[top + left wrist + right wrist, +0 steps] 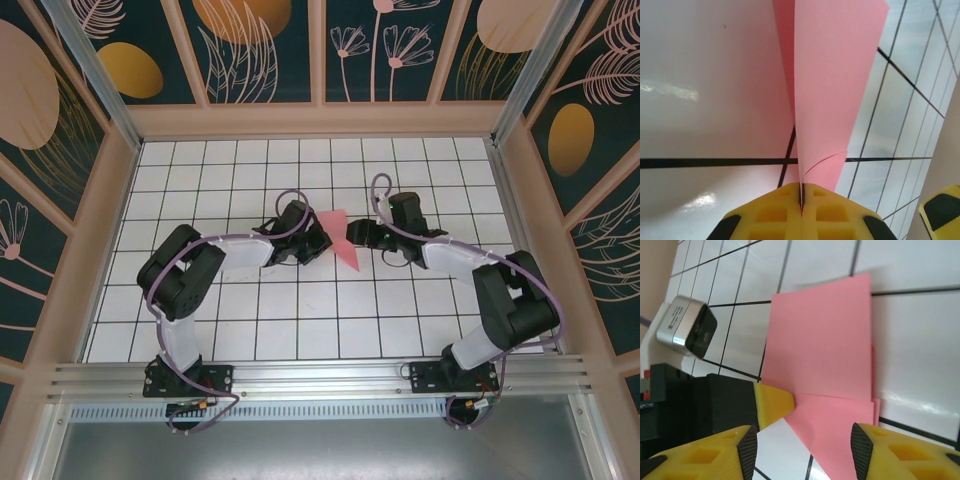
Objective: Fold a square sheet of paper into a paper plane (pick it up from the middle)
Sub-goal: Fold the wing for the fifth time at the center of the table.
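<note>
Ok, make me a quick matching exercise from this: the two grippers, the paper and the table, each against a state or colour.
1. left gripper
2. right gripper
3. paper
4. table

A. white with black grid lines
B. jaws apart
C. pink, folded
D. shut on the paper

Pairs: 1-D, 2-B, 3-C, 4-A

Folded sheet of paper (pixel 340 238): near the centre of the tabletop (pixel 300 330), between both grippers.
Left gripper (pixel 322 243): left of the sheet, touching its edge.
Right gripper (pixel 358 235): right of the sheet, just beside it.
</note>
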Controlling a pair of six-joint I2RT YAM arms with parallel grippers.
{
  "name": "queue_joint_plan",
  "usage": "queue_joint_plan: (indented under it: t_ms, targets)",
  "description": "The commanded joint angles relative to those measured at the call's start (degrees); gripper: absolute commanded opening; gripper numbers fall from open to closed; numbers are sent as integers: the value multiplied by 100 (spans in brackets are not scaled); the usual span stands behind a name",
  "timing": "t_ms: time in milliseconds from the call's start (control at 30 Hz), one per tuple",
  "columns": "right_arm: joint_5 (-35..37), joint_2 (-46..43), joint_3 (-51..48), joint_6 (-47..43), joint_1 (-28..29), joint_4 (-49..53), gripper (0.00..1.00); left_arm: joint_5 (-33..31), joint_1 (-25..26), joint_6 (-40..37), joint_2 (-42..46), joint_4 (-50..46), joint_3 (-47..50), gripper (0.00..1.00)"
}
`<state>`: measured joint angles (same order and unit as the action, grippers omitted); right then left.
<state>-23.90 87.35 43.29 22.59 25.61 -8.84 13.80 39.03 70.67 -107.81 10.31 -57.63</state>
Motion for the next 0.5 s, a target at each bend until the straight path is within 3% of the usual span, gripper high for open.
queue_joint_plan:
  t_ms: [0,233,467]
  targets:
    - [1026,-107,-198,-870,393,-231,55,-189,1,124,394,-39,152,0]
    - [1509,-275,-853,-2281,993,-1471,57,-225,-1,521,627,33,438,0]
    - [1069,-265,-1306,-3278,1138,-2182,55,-104,-1,582,559,61,335,0]
